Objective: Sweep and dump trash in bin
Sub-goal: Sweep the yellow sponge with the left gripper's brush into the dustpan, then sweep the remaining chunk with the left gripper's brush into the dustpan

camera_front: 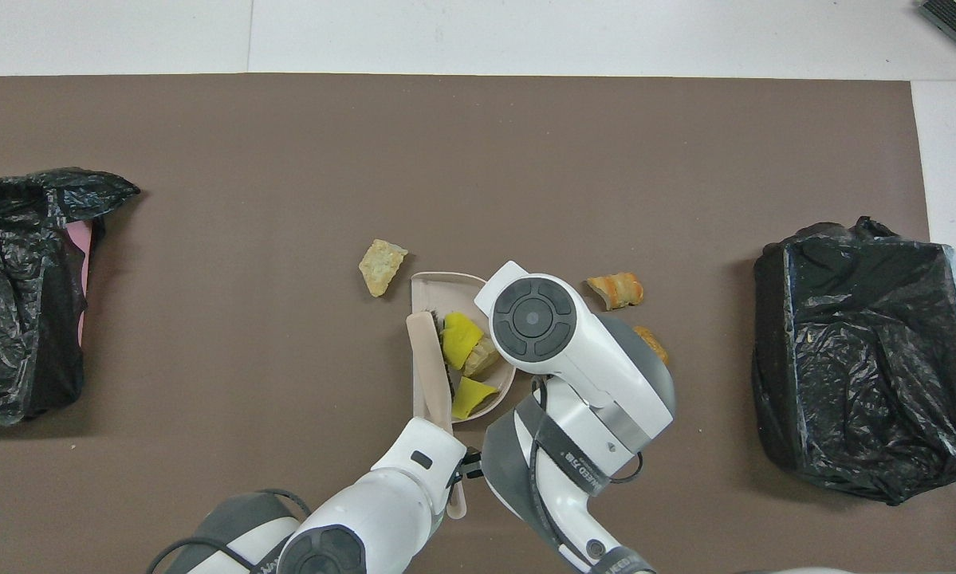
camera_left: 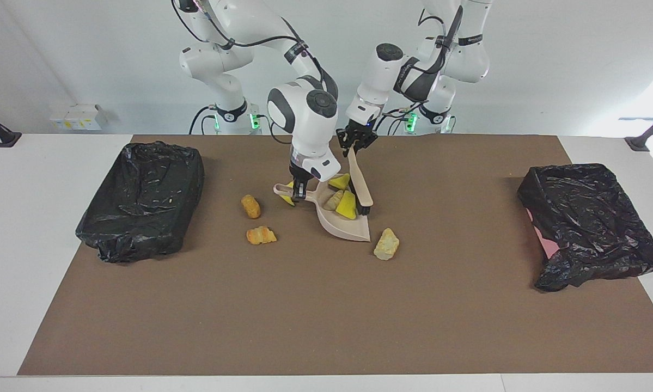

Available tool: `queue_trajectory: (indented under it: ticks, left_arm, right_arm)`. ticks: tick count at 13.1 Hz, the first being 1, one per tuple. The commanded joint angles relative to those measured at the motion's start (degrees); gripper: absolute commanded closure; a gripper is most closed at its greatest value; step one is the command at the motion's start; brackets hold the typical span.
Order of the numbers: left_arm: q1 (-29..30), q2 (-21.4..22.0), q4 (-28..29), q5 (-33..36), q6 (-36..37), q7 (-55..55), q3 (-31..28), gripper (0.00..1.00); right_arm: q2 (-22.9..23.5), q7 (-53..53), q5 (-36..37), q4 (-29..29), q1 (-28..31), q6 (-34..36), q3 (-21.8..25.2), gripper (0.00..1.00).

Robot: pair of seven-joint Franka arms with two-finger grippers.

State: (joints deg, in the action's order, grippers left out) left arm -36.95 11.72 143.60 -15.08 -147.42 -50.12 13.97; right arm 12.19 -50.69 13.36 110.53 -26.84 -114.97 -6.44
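Trash count — three chunks in dustpan (camera_left: 341, 220): two yellow (camera_left: 347, 206), one tan (camera_left: 333, 200). Yellow piece (camera_left: 288, 199) beside dustpan handle; three tan/orange lumps (camera_left: 386, 244) on brown mat (camera_left: 326, 316). Two black-lined bins (camera_left: 141, 198). Left gripper (camera_left: 355, 146) clamps brush (camera_left: 361, 186); right gripper (camera_left: 299, 191) clamps dustpan handle. White walls.

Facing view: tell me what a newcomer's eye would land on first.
Mid-table, the right pincer holds the dustpan by its handle, and the left pincer holds the brush at its open edge, with yellow chunks heaped inside. A black-bagged bin sits at each end of the table.
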Motion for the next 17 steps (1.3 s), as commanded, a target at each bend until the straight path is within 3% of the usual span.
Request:
queue_trajectory:
  ticks: [1, 5, 8, 10, 12, 14, 17]
  left_arm:
    - [0.9, -2.1, -3.2, -0.9, -0.9, -1.1, -0.8, 1.00]
    - [7.5, -2.1, -3.7, 0.0, 0.2, 0.4, -0.9, 1.00]
    - [14.8, -3.3, -8.1, 3.6, 7.4, 13.9, -0.8, 1.00]
    - [18.6, -6.8, -13.7, 3.7, 11.6, 20.3, -0.9, 1.00]
    - [21.9, -10.4, -19.6, 8.6, 16.6, 26.3, -0.9, 1.00]
    - [23.9, -18.7, -29.8, 15.7, 24.0, 27.1, -0.9, 1.00]
    - [26.7, -24.9, -32.9, 22.6, 21.6, 35.2, -0.9, 1.00]
  right_arm:
    - [-1.7, 1.8, 0.4, 2.1, 0.2, -0.4, -0.5, 1.00]
    - [-1.7, 1.9, 0.4, 2.1, 0.2, -0.4, -0.5, 1.00]
    - [-1.8, 1.9, 0.4, 2.2, 0.2, -0.4, -0.5, 1.00]
    - [-1.8, 2.2, 0.4, 2.2, 0.2, -0.4, -0.5, 1.00]
    - [-1.8, 2.3, 0.4, 2.2, 0.2, -0.4, -0.5, 1.00]
    - [-1.8, 2.4, 0.4, 2.2, 0.2, -0.4, -0.5, 1.00]
    - [-1.9, 2.4, 0.4, 2.5, 0.2, -0.4, -0.5, 1.00]
